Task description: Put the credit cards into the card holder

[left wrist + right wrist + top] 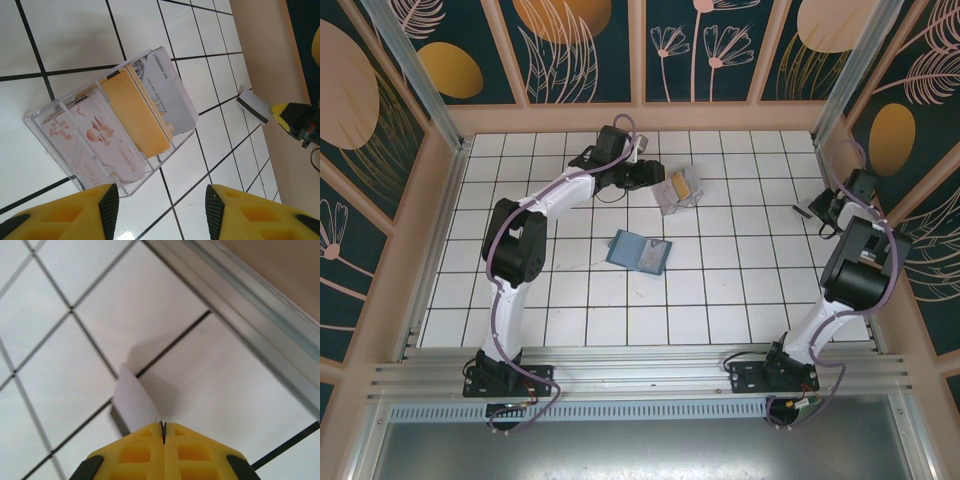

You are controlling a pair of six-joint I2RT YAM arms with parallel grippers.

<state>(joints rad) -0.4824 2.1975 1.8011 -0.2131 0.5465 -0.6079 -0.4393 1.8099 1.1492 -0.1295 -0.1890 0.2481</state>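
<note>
The credit cards [135, 112], pale lilac, gold and silvery-grey, stand upright in a clear acrylic rack [150, 172] at the back middle of the table [678, 188]. My left gripper [161, 207] hovers open just short of the rack, its jaws half apart with nothing between them; in the top view it sits at the rack's left [645, 176]. The teal-blue card holder [640, 251] lies open flat at mid-table. My right gripper [163, 426] is shut on one pale card [134, 402] with a dark stripe, near the right wall [817, 211].
White gridded tiles cover the table [720, 290]. A metal rail and wooden wall [260, 300] run close beside the right gripper. The left wrist view catches the right gripper [274, 107] and its card [252, 106] against the wall.
</note>
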